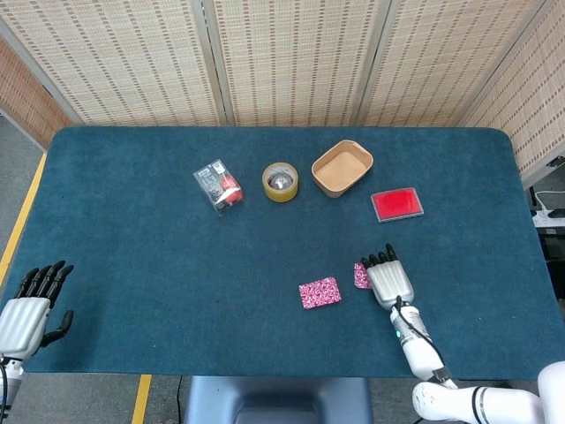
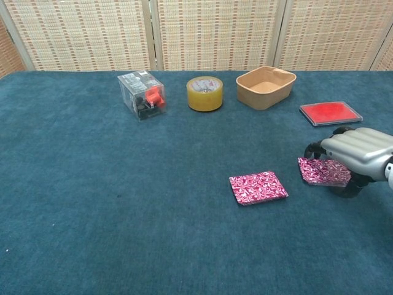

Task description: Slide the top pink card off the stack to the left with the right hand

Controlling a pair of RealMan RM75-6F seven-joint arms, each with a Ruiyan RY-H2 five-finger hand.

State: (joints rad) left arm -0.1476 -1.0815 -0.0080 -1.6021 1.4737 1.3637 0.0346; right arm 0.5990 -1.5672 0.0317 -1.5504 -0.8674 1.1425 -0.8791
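Note:
One pink patterned card (image 1: 319, 292) (image 2: 258, 187) lies flat by itself on the blue table, left of the pink stack (image 1: 360, 276) (image 2: 322, 171). My right hand (image 1: 388, 281) (image 2: 359, 150) is over the stack's right part, palm down, fingers bent down toward its far edge. It holds nothing, and I cannot tell whether the fingertips touch the top card. Most of the stack is hidden under the hand in the head view. My left hand (image 1: 31, 309) is at the table's near left corner, fingers apart and empty.
Along the far side stand a clear box with a red part (image 1: 218, 185) (image 2: 142, 94), a yellow tape roll (image 1: 281, 181) (image 2: 204, 93), a tan tray (image 1: 342, 168) (image 2: 265, 87) and a flat red pad (image 1: 396, 204) (image 2: 330, 113).

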